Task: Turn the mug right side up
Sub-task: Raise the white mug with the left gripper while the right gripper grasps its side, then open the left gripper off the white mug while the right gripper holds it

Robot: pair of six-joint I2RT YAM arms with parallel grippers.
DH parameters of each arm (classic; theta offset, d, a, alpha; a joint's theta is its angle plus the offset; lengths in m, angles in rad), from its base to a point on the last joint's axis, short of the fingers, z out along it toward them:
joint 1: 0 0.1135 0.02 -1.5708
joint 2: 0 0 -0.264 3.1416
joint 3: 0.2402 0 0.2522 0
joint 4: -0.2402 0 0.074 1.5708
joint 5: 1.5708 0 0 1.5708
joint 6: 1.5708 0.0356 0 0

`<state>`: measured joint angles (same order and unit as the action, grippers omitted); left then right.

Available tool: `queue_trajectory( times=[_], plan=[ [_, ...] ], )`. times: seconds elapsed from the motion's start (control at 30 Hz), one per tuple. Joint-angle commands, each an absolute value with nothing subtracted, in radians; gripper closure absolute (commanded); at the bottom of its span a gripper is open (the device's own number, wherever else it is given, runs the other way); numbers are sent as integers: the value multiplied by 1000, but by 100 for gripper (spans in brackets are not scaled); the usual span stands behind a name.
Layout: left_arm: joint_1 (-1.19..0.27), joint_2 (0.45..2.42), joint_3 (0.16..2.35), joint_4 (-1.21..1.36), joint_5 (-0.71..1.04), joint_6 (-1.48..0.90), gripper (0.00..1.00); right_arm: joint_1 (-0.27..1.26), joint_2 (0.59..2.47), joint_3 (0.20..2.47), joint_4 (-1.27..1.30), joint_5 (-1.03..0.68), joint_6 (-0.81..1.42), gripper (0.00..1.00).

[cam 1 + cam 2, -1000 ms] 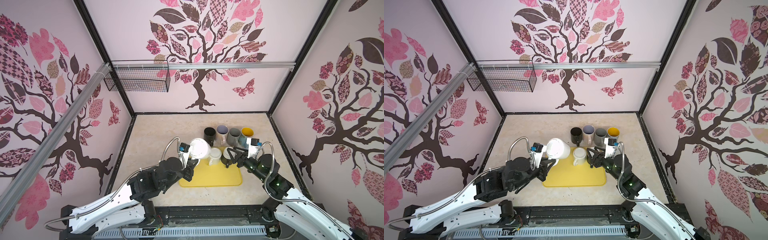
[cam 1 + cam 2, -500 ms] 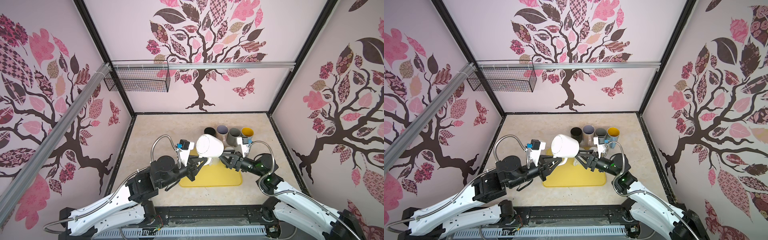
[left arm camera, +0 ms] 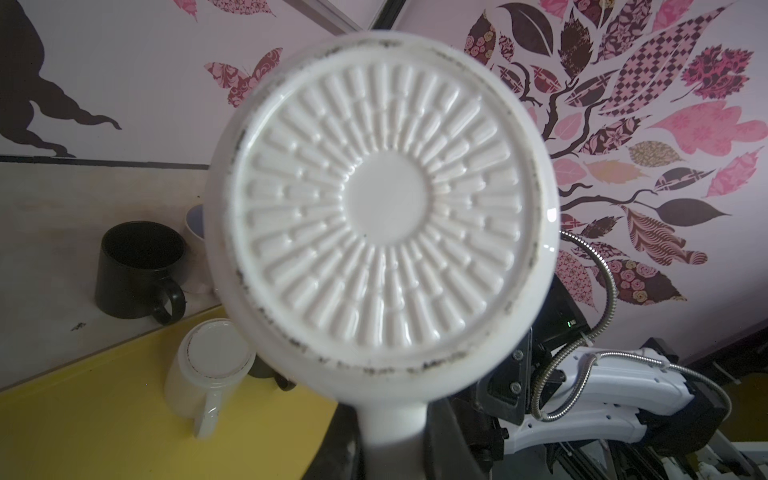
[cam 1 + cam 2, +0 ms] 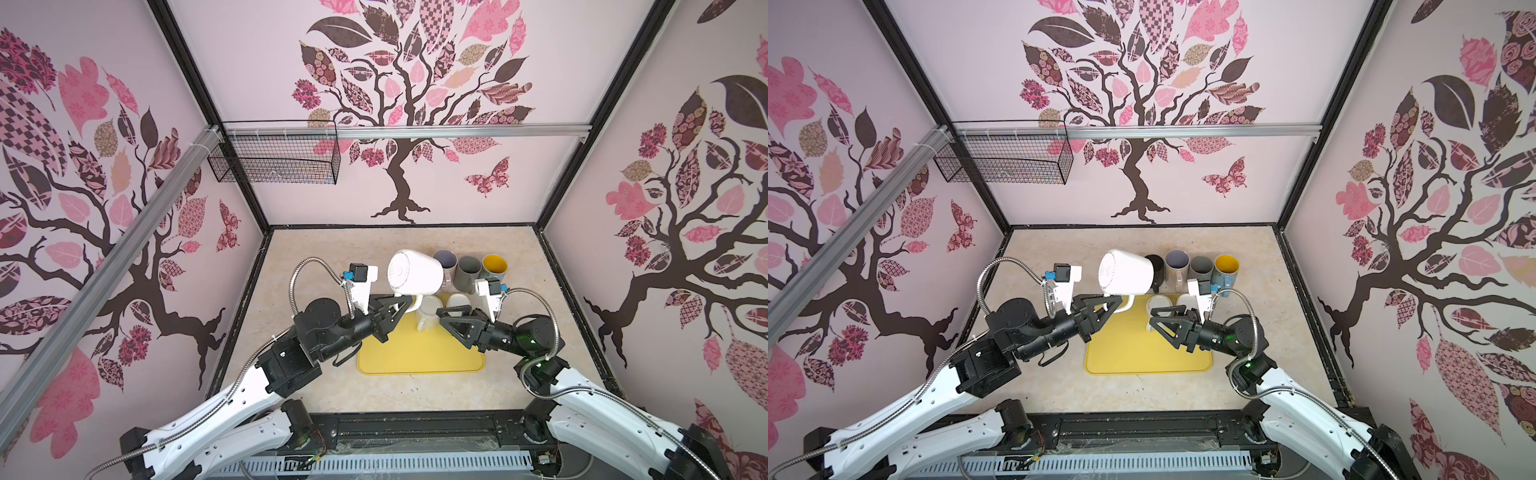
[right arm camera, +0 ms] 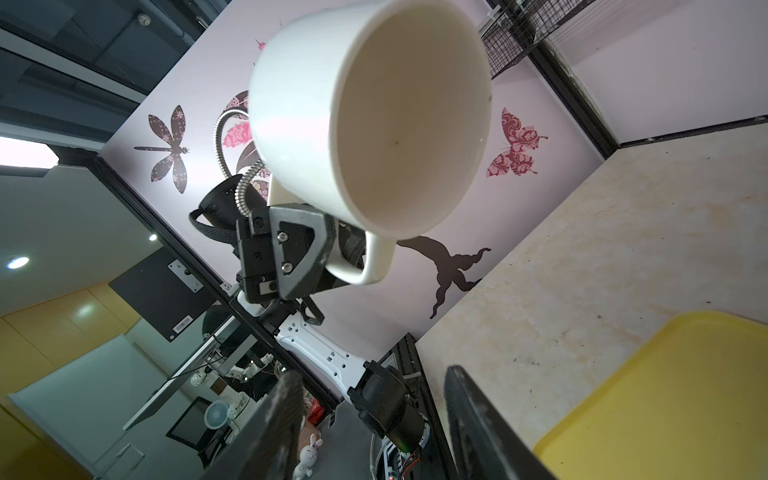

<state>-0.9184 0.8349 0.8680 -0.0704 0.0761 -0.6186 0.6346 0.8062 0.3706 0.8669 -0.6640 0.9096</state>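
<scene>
White mug is up in the air above the counter, just over centre of both top views. It is tipped onto its side, with its ribbed base turned toward frame left and its mouth toward frame right. The left wrist view is filled by that base; the right wrist view looks into the bare, pale inside.

The left hand is clamped on the mug's handle, which hangs below the body, and nothing else touches the mug. The right hand sits just right of centre, pointing toward frame left. Its jaws are apart with nothing between them, and it is near the mug but clear of it.

A yellow tray lies on the counter below both hands. At its far edge a small mug stands upside down, base up, beside a dark one with a pale base that the right hand partly hides.

Behind the tray is a row of upright mugs: a black mug, a lilac-lined mug, a grey mug and a yellow-lined mug.
</scene>
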Motion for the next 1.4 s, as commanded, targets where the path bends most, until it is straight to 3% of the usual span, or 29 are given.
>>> queue_trajectory(
  times=[0.0,0.4,0.8,1.37],
  plan=[
    [-896,834,829,152,182,-708,100,641,825,397,954,-688,938,43],
    [-894,897,709,436,279,-882,100,640,953,463,1081,-667,1007,47],
    [-897,927,637,559,341,-954,100,640,1068,507,1264,-606,1131,56],
    [-925,951,627,502,362,-902,100,641,1155,593,1288,-614,1178,72]
  ],
)
